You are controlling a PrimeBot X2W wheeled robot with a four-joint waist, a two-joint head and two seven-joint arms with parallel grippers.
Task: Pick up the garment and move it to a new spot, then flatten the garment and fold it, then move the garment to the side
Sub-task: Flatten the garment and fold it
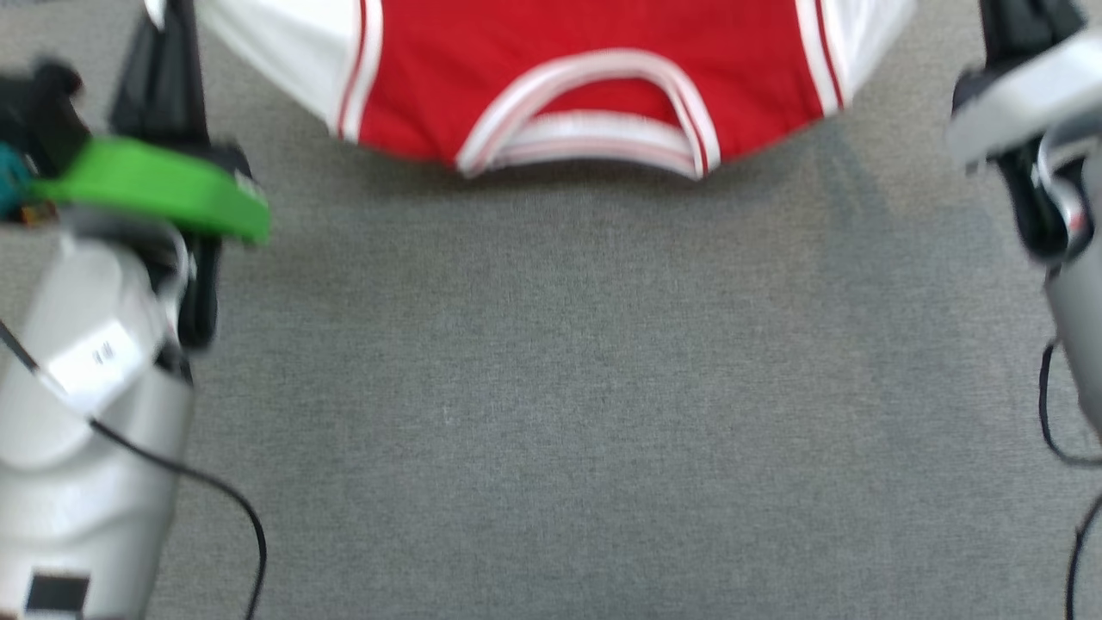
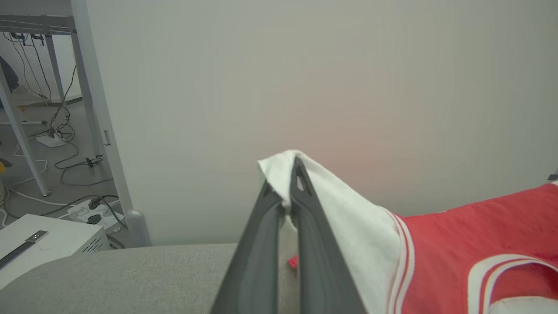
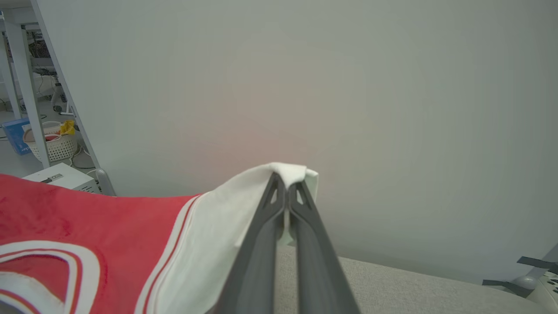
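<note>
1. Head view. The garment (image 1: 603, 52) hangs across the top edge, midway between the two arms, with its collar side nearest the robot. It has a red body, white sleeves and red-and-white striped trim at the collar and sleeve seams. Below it lies a grey woven surface (image 1: 551, 387) with a faint shadow under the collar. The left arm (image 1: 86, 387) has a pale shell with a green band (image 1: 155, 185). The right arm (image 1: 1033, 120) is at the right edge. The picture is blurred.

2. Left wrist view. The left gripper (image 2: 290, 192) is clamped shut on the edge of a white sleeve, and the cloth bunches over the fingertips. From there the soft, creased jersey slopes down to the right into the red body. The pinched edge is held up off the grey surface against a plain pale wall (image 2: 305, 65). A white box (image 2: 52, 244) and loose cables (image 2: 65, 131) lie on the floor at the left.

3. Right wrist view. The right gripper (image 3: 285, 187) is pinched closed on the other white sleeve, which folds over its tips. The red body falls away to the left, showing the striped collar loop. At the far left stands a white perforated basket (image 3: 52, 146) with something yellow on its rim and something red inside. A blue box (image 3: 13, 135) sits beside it.
</note>
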